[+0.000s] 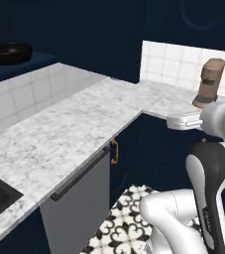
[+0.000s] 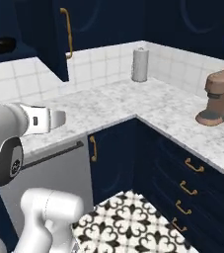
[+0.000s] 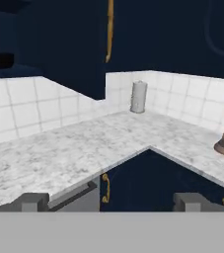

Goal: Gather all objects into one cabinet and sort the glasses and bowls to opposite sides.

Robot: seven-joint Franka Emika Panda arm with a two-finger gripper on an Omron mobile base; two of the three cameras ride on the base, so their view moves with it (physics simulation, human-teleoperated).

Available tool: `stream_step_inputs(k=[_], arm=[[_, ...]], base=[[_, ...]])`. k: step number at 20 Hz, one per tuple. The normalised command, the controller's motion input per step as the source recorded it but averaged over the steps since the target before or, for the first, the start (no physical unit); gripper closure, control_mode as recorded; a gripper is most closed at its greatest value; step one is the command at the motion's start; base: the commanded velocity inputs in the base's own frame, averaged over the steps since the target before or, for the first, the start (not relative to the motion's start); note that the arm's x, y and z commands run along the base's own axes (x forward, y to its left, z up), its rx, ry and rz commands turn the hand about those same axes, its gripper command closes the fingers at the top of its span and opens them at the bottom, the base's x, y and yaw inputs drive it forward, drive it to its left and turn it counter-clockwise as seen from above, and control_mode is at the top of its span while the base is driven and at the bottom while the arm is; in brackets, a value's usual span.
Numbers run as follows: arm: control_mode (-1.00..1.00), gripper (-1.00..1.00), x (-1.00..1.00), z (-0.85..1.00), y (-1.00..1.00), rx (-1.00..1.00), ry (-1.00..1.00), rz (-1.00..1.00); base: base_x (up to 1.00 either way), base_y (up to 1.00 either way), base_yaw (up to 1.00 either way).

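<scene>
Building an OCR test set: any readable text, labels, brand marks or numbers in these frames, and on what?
No readable text.
Arm's dark joint cap: a small pale round mark, too blurred to read.
Brown coffee machine, paper towel roll, navy wall cabinet door: no lettering.
Black bowl on the cabinet shelf: plain.

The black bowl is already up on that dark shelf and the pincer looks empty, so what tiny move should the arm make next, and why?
Probably swing the hand left and up toward the open wall cabinet. The pincer is open, holds nothing, and hangs over bare marble counter facing the corner, while the black bowl sits on the navy shelf off to the left. No cups are in view, so it may have to look around first.
</scene>
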Motion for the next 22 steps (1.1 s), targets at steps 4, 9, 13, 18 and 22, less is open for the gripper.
stream_step_inputs(k=[4, 9, 13, 18, 22], arm=[[1.00, -1.00, 0.00, 0.00, 0.00, 0.00, 0.00, 0.00], [1.00, -1.00, 0.00, 0.00, 0.00, 0.00, 0.00, 0.00], [1.00, -1.00, 0.00, 0.00, 0.00, 0.00, 0.00, 0.00], [1.00, -1.00, 0.00, 0.00, 0.00, 0.00, 0.00, 0.00], [1.00, -1.00, 0.00, 0.00, 0.00, 0.00, 0.00, 0.00]], base=[[-0.31, -0.25, -0.67], [-0.31, -0.17, -0.69], [-0.31, -0.17, -0.69], [-0.28, -0.17, -0.69], [-0.26, -0.25, -0.68]])
